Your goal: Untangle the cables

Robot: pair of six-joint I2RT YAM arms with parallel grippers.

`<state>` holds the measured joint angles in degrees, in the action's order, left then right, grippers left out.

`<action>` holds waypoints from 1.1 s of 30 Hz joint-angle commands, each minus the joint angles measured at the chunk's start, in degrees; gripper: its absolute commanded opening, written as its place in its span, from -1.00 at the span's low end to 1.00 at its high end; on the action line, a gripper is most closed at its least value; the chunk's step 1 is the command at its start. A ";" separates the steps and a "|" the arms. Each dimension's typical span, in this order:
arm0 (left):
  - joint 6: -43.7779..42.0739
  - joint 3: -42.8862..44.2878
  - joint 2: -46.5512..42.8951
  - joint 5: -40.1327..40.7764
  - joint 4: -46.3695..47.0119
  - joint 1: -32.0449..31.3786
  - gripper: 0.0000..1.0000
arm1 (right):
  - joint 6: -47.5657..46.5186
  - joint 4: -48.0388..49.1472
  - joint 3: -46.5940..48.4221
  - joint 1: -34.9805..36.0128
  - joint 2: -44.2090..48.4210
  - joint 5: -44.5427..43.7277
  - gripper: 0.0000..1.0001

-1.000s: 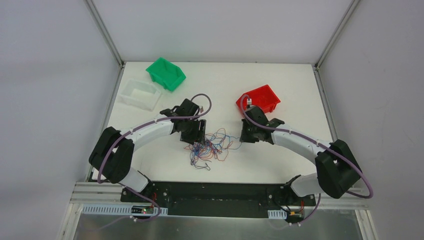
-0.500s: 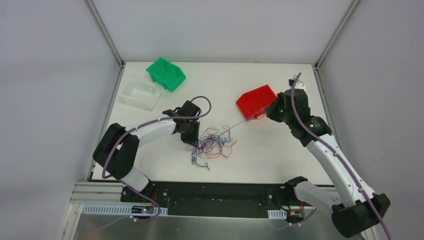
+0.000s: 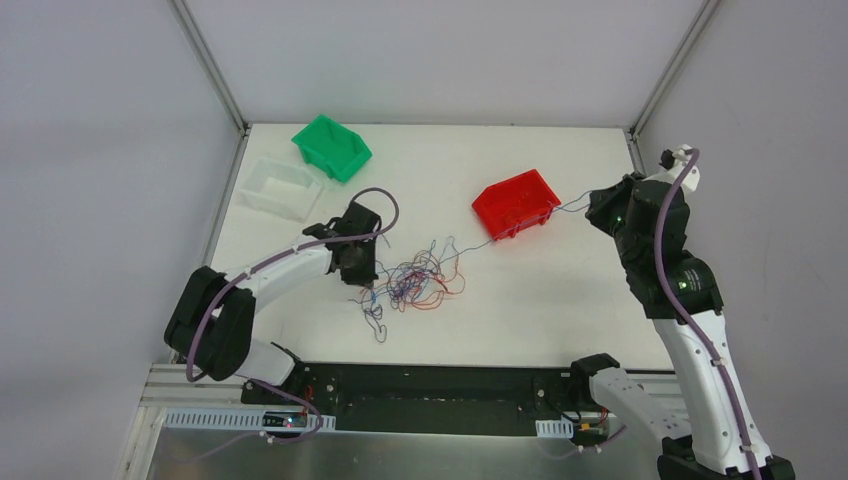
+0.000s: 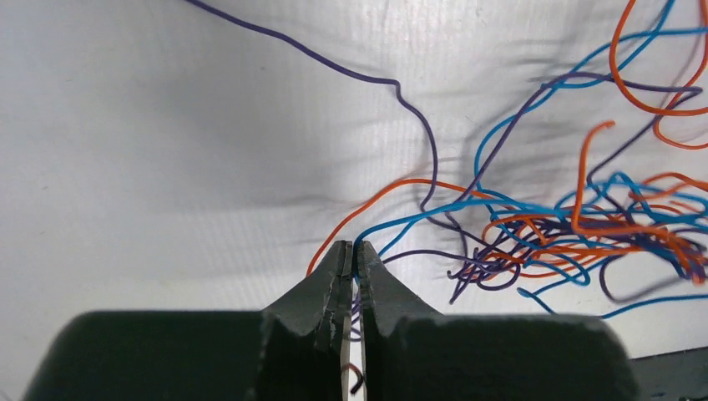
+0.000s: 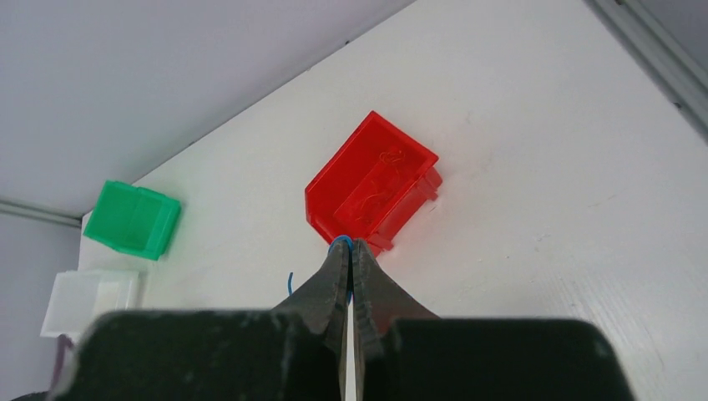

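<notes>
The cables (image 3: pixel 412 280) lie as a loose tangle of orange, blue and purple wires on the white table. My left gripper (image 3: pixel 367 281) sits low at the tangle's left edge. In the left wrist view it (image 4: pixel 352 247) is shut on blue and purple strands that run right into the tangle (image 4: pixel 584 225). My right gripper (image 3: pixel 592 203) is raised at the far right, beyond the red bin (image 3: pixel 515 203). It (image 5: pixel 349 243) is shut on a single blue wire (image 3: pixel 572 203), which stretches taut from the tangle across the red bin.
A green bin (image 3: pixel 331 146) and a clear white bin (image 3: pixel 279 187) stand at the back left. The red bin (image 5: pixel 371 180) has thin wire inside it. Metal frame posts rise at both back corners, and the table's right edge runs close to my right arm.
My right arm has swung up and out to the right, drawing the blue wire out of the tangle. The left gripper has shut on strands and shifted a little left.
</notes>
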<state>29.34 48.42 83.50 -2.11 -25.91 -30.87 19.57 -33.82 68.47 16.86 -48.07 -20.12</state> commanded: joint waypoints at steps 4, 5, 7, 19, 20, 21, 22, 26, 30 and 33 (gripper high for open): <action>2.52 -1.90 -9.91 9.18 -4.12 3.20 -0.90 | -3.10 -1.03 2.78 -0.95 0.90 -7.76 -1.00; 2.67 -2.19 -11.18 9.67 -4.14 3.27 -0.89 | -2.94 -1.20 2.29 -0.90 0.73 -6.59 -1.00; 2.89 -2.59 -13.53 10.45 -4.15 3.35 -0.88 | -2.33 -1.55 0.48 -0.91 0.38 -3.90 -1.00; 1.69 -1.94 -20.83 6.32 -3.01 3.28 -0.80 | -1.49 -1.79 -16.56 -0.84 -1.26 18.74 -0.67; 1.68 -1.87 -20.98 6.28 -2.94 3.28 -0.77 | -1.69 -1.64 -17.47 -0.84 -1.26 20.55 -0.30; 1.68 -1.77 -21.03 6.09 -2.80 3.28 -0.73 | -2.13 -1.46 -18.18 -0.75 -1.47 22.58 -0.02; 1.68 -1.61 -21.02 5.66 -2.43 3.23 -0.70 | -2.33 -1.43 -18.61 -0.59 -1.96 23.59 0.09; 1.53 -1.33 -20.63 2.71 -0.82 3.17 -0.58 | -3.57 -0.49 -18.80 1.58 -5.03 24.75 0.21; 1.15 -0.77 -19.95 2.20 -0.37 2.65 -0.43 | -4.63 1.70 -17.80 7.41 -9.35 23.05 0.24; 0.51 -0.67 -20.39 1.01 -0.37 1.94 -0.27 | -5.27 3.83 -16.41 12.66 -13.96 20.53 0.25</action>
<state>30.72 46.06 63.72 0.89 -27.40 -27.86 16.25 -33.76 49.28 24.34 -57.76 1.89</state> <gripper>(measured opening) 0.325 0.621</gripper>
